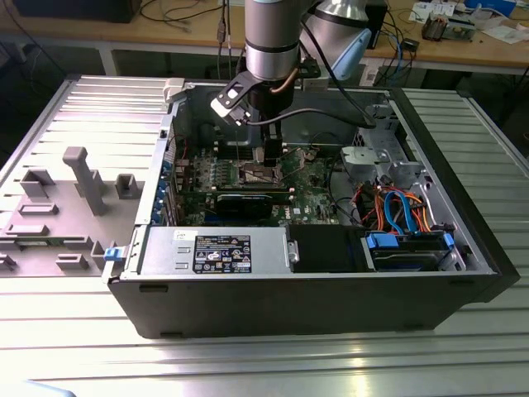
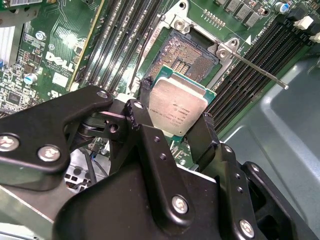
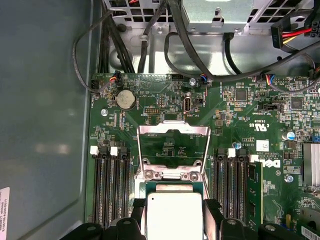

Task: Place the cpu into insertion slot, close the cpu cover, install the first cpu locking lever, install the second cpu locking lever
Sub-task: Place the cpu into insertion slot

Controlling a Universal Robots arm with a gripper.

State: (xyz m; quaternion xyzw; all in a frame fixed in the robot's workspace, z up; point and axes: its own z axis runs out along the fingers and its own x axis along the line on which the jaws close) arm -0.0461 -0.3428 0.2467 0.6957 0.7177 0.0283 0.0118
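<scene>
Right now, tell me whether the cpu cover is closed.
No, in the first wrist view the cpu cover stands flipped open, board showing through its window, while the gripper holds the cpu.

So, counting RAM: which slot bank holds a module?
The bank nearer the finned heatsink: a green module stands in its outer slot; the other bank holds none.

- Exterior view: bright, even light from overhead, with pale glare streaks on the ribbed bench (image 1: pixel 347 364) in the foreground.
- The inside of the computer case (image 1: pixel 331 302) lies in softer shadow beneath the arm.
- Second wrist view: the cpu (image 2: pixel 176 107) top carries a dull sheen; the black fingers (image 2: pixel 204 135) are plainly lit.
- First wrist view: the cpu top is washed almost white, and the case wall is dim and bluish.
</scene>
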